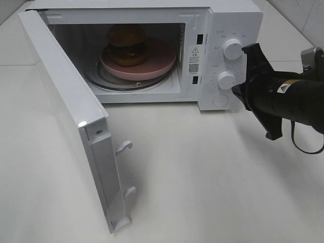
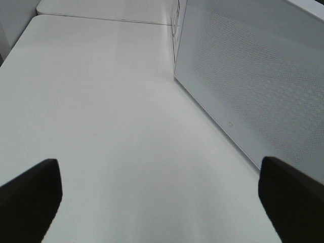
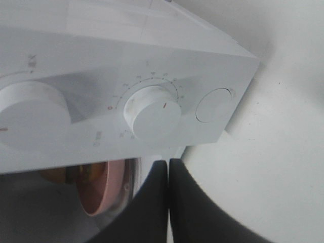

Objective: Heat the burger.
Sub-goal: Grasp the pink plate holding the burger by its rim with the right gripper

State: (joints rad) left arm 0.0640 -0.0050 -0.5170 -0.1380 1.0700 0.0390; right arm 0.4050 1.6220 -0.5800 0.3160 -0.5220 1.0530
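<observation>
Burger (image 1: 126, 44) on pink plate (image 1: 165, 59) inside microwave (image 1: 228, 20), door (image 1: 61, 101) wide open. Right fingers (image 3: 152, 202) clenched, empty, near lower dial (image 1: 226, 80); left fingers (image 2: 30, 197) spread, released.

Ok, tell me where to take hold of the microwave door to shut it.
Probably the free edge of the door, coming from its outer face on the left. The door stands wide open, and latch hooks jut from that edge's inner side, so avoid those.
</observation>
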